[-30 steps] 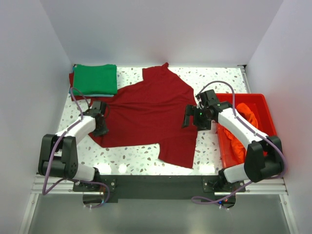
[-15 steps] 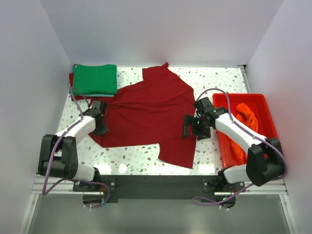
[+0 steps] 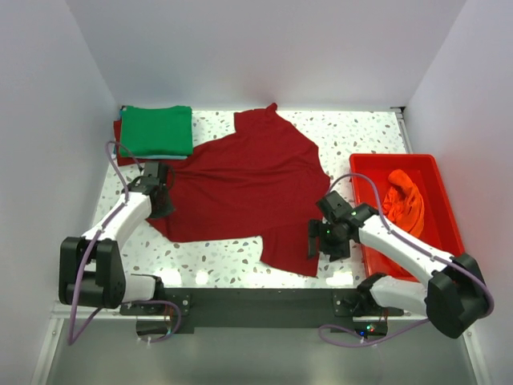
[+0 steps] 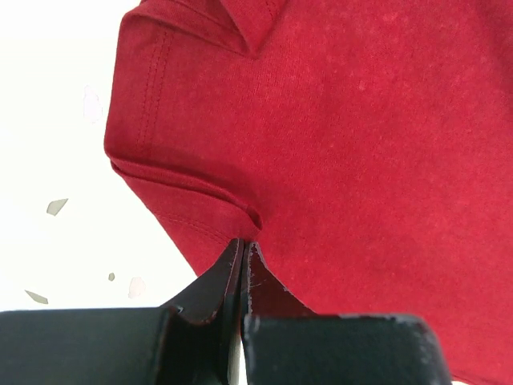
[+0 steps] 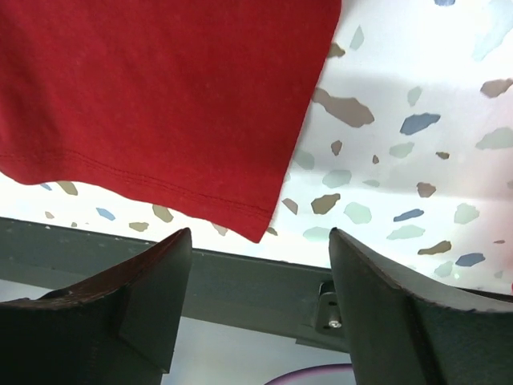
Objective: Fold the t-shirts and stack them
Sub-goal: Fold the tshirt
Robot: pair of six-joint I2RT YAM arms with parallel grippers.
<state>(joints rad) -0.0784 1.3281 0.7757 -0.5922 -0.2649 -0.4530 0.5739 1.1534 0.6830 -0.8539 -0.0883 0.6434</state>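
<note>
Dark red t-shirt (image 3: 248, 184) stays flat on the table (image 3: 353, 132), right claw (image 5: 260, 241) slid down to its near corner.
Left claw (image 4: 243, 261) is clenched on the left edge; right's gaping at the hem. Fold setup, I reckon: pinch next.

The left arm (image 3: 120, 224) reaches forward from its base along the left side of the rig, forearm angled inward. Its wrist tips the left gripper (image 4: 242, 250) downward, both fingers pressed together and pinching a fold at the edge of the dark red t-shirt (image 4: 361, 120). The right arm (image 3: 401, 249) runs low from its base toward the centre, and the right gripper (image 5: 260, 241) points down and leftward, jaws well apart with nothing between them.
</note>
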